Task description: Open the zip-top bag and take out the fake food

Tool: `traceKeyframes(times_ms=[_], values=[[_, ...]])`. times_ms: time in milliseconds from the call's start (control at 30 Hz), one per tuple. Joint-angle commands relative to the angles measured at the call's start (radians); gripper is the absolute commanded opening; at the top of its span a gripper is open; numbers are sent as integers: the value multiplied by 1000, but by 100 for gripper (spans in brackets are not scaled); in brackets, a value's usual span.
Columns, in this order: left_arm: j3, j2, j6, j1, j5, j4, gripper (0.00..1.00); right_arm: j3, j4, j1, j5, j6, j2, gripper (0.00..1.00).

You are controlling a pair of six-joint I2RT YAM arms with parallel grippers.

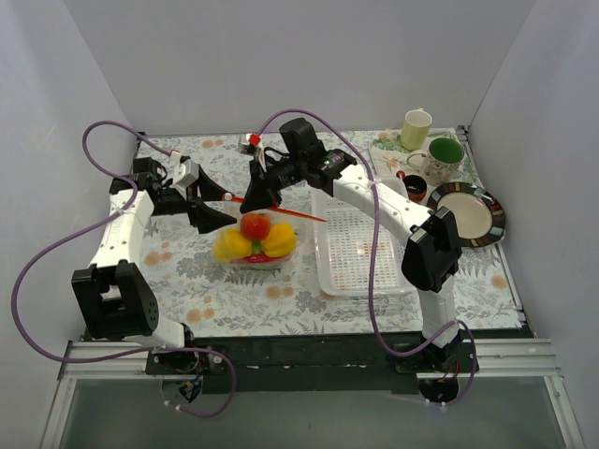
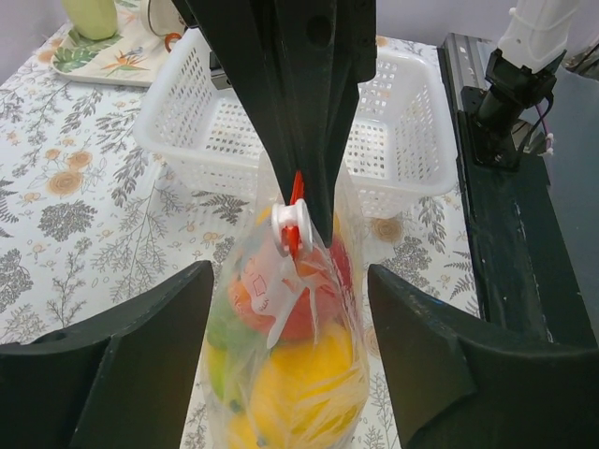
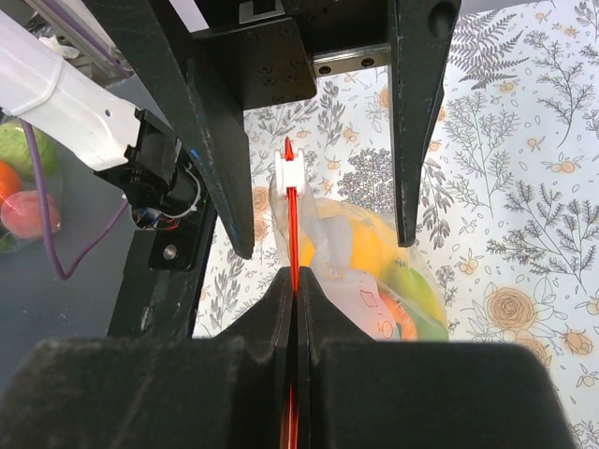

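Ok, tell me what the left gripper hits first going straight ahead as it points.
The zip-top bag, which sits between its open fingers. Beyond come the right gripper pinching the zip strip and the white basket; depth there is unclear.

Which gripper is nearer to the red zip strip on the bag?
Right. The right gripper is shut on the zip strip beside its white slider. The left gripper stands open, one finger each side of the zip-top bag, not touching the strip.
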Motion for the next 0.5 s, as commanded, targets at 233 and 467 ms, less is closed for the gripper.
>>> traceKeyframes(times_ms=[233,467], values=[[6,-10,48,3,278,-14,10,-10,45,6,-25,-1,-62,1],[43,-11,46,6,247,-16,0,-52,10,6,13,-38,-99,17]])
